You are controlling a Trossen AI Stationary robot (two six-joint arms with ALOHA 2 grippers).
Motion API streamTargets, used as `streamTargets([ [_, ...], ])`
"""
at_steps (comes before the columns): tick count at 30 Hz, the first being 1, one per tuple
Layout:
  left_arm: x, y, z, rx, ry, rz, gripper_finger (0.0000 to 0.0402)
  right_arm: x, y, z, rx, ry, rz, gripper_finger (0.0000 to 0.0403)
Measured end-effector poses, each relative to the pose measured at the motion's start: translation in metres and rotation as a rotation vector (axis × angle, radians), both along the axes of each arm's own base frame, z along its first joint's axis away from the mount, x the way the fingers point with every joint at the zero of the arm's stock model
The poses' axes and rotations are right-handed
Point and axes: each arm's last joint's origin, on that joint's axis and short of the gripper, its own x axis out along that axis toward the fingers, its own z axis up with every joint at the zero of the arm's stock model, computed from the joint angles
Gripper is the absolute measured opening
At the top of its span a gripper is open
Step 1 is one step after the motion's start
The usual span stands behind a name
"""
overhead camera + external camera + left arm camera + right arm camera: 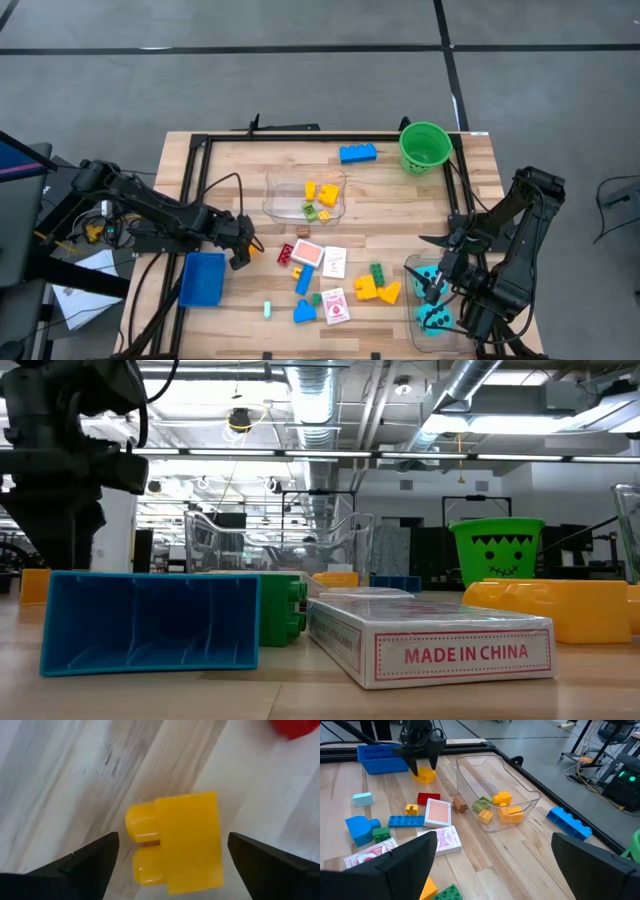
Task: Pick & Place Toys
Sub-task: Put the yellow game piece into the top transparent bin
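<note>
Task roughly midway. Sorted already: several yellow and green bricks in the clear tub at worktop centre, 2 teal dice in another tub under the right end effector, spread wide and empty. Left end effector hovered with fingers spread around a yellow brick lying on the wood beside the blue tray, not pinched. Left loose: picture cards, red brick, blue brick near the green bucket. Nothing blocking the yellow brick.
</note>
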Motion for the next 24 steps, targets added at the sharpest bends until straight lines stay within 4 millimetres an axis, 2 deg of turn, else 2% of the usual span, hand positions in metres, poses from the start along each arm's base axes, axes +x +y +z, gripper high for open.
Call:
streamTargets([
  [5,-0.003,0.001,-0.017,0.001,0.053,0.022,0.0368,-0.001,-0.002,-0.007,-0.016,0.022,-0.003,0.0384],
  [12,-0.002,0.001,-0.024,0.021,0.080,0.053,0.0360,-0.001,-0.002,-0.007,-0.016,0.023,-0.005,0.0384],
  [16,-0.002,0.001,-0.024,0.036,0.073,0.057,0.0331,-0.001,-0.002,-0.007,-0.016,0.023,-0.005,0.0384],
  [22,-0.003,0.002,-0.024,0.039,0.078,0.059,0.0258,-0.001,-0.002,-0.007,-0.017,0.021,-0.004,0.0384],
  [24,-0.003,0.002,-0.024,0.035,0.077,0.058,0.0258,-0.001,-0.002,-0.007,-0.017,0.021,-0.004,0.0384],
])
